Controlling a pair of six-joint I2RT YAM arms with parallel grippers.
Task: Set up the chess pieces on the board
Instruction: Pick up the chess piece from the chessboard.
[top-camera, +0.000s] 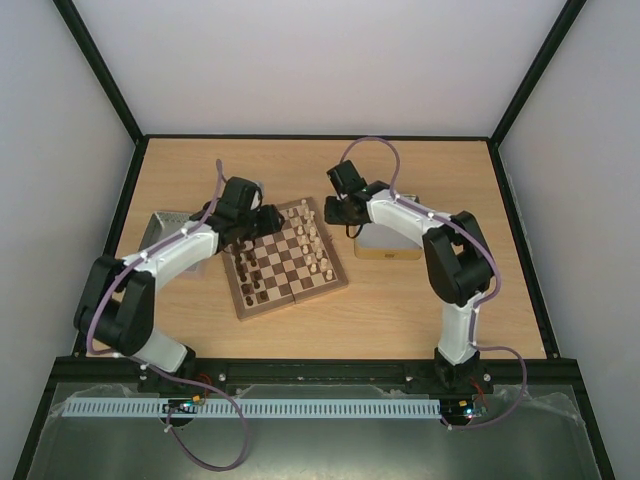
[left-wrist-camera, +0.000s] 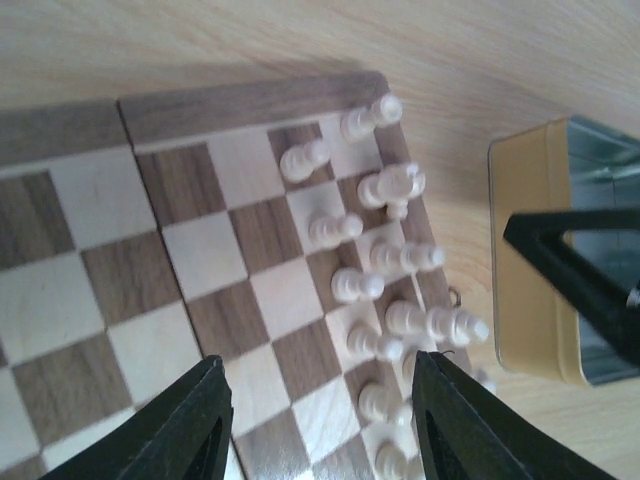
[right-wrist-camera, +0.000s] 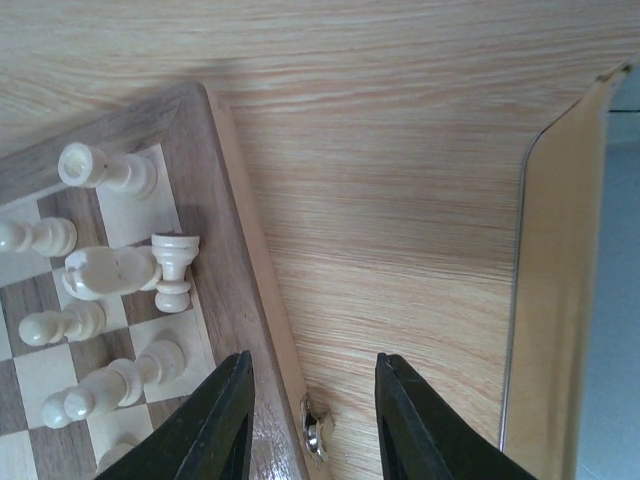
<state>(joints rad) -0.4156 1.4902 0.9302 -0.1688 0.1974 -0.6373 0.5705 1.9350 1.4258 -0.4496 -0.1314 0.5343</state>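
Note:
The board (top-camera: 285, 258) lies tilted at the table's middle. Dark chess pieces (top-camera: 250, 278) stand along its left side and pale ones (top-camera: 318, 245) along its right. My left gripper (top-camera: 262, 225) hovers over the board's far left corner. In the left wrist view it (left-wrist-camera: 322, 385) is open above bare squares, with two rows of pale pieces (left-wrist-camera: 372, 262) by its right finger (left-wrist-camera: 455, 415). My right gripper (top-camera: 335, 210) is at the far right corner. It (right-wrist-camera: 315, 375) is open over the board's border (right-wrist-camera: 215, 180) and bare table, holding nothing. A pale rook (right-wrist-camera: 172, 270) looks to lie on its side.
A gold-sided metal tin (top-camera: 388, 245) sits just right of the board, seen also as the tin (left-wrist-camera: 535, 270) in the left wrist view. A second shiny tin (top-camera: 160, 235) lies left of the board, under the left arm. The board's metal clasp (right-wrist-camera: 316, 432) sticks out between the right fingers.

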